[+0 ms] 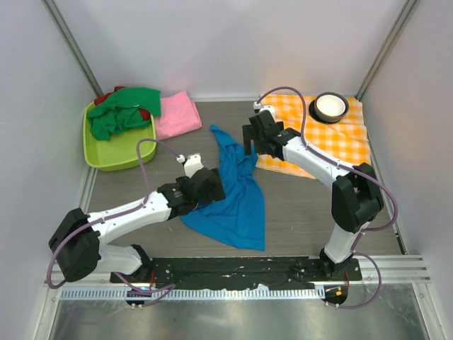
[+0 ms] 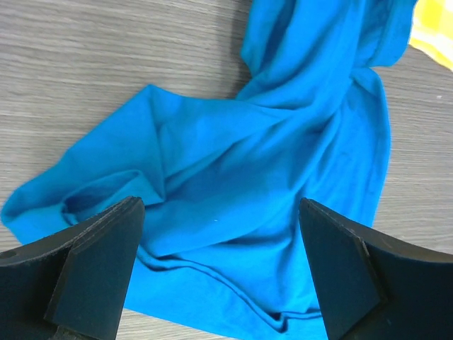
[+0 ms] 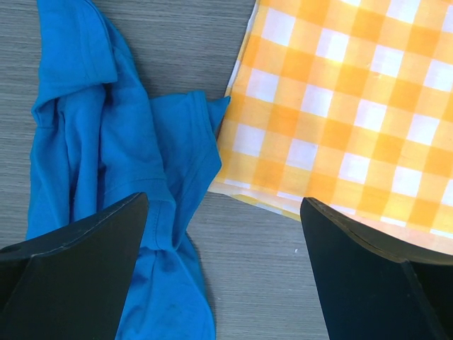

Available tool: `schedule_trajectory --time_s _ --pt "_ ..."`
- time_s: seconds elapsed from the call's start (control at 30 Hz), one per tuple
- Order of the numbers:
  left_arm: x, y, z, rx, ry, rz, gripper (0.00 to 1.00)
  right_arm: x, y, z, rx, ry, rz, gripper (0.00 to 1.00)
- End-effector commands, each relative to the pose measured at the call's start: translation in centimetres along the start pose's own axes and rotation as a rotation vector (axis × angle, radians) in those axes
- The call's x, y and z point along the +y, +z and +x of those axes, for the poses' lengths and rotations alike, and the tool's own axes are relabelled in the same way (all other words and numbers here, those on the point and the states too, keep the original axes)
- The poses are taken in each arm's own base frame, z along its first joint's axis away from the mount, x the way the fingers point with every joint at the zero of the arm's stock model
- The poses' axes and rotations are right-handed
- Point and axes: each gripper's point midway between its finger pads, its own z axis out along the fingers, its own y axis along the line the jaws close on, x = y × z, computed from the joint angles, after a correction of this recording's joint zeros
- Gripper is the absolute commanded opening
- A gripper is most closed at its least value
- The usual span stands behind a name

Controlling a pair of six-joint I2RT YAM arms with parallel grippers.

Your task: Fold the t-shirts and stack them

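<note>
The bright blue t-shirt (image 1: 234,191) lies crumpled in a long strip on the middle of the table. My left gripper (image 1: 211,185) hovers open over its lower left part; the left wrist view shows the wrinkled blue cloth (image 2: 233,177) between the spread fingers (image 2: 99,262). My right gripper (image 1: 249,139) is open and empty above the shirt's upper part, next to the checked cloth; the right wrist view shows a blue sleeve (image 3: 106,163) at the left. The green t-shirt (image 1: 124,110) and a bit of the red t-shirt (image 1: 103,98) lie in the bin. The pink t-shirt (image 1: 177,113) lies folded beside it.
A lime green bin (image 1: 113,152) stands at the back left. An orange-and-white checked cloth (image 1: 333,138) covers the back right, with a black-rimmed white bowl (image 1: 329,106) on it. The checked cloth also shows in the right wrist view (image 3: 340,106). White walls enclose the table.
</note>
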Motion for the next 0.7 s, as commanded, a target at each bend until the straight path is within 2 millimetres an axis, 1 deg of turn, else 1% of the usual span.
schedule_trajectory --time_s 0.0,0.07,0.1,0.13,0.17,0.23,0.3,0.43,0.53,0.57,0.67 --pt "1.5 0.3 -1.5 -0.026 0.128 -0.091 0.95 0.5 -1.4 -2.0 -0.074 0.043 -0.030 0.95" --pt "1.5 0.6 -1.7 -0.017 0.170 -0.096 0.95 0.5 -1.4 -1.7 -0.069 0.042 -0.037 0.94" --pt "2.0 1.1 -1.5 -0.008 0.182 -0.122 0.95 0.5 -1.5 -1.8 -0.072 0.043 -0.036 0.94" --pt "2.0 1.3 -1.2 0.013 0.204 -0.112 0.94 0.5 -1.5 -1.7 -0.072 0.046 -0.035 0.94" --pt "2.5 1.7 -1.4 0.021 0.197 -0.127 0.93 0.5 -1.5 -1.7 -0.073 0.046 -0.037 0.93" --pt "3.0 2.6 -1.0 0.051 0.206 -0.134 0.91 0.5 -1.3 -1.4 -0.065 0.046 -0.039 0.93" --pt "3.7 3.3 -1.0 0.057 0.199 -0.152 0.91 0.5 -1.1 -1.2 -0.062 0.045 -0.033 0.93" --pt "4.2 4.1 -0.8 0.075 0.204 -0.154 0.88 0.5 -0.6 -0.6 -0.048 0.040 -0.030 0.93" --pt "4.2 4.1 -0.7 0.085 0.198 -0.143 0.80 0.4 -0.3 -0.4 -0.043 0.034 -0.022 0.90" --pt "4.1 4.1 -0.5 0.092 0.196 -0.135 0.74 0.4 -0.2 -0.3 -0.041 0.033 -0.021 0.90" --pt "4.0 3.8 -0.3 0.098 0.186 -0.122 0.71 0.5 -0.2 -0.3 -0.038 0.035 -0.020 0.89"
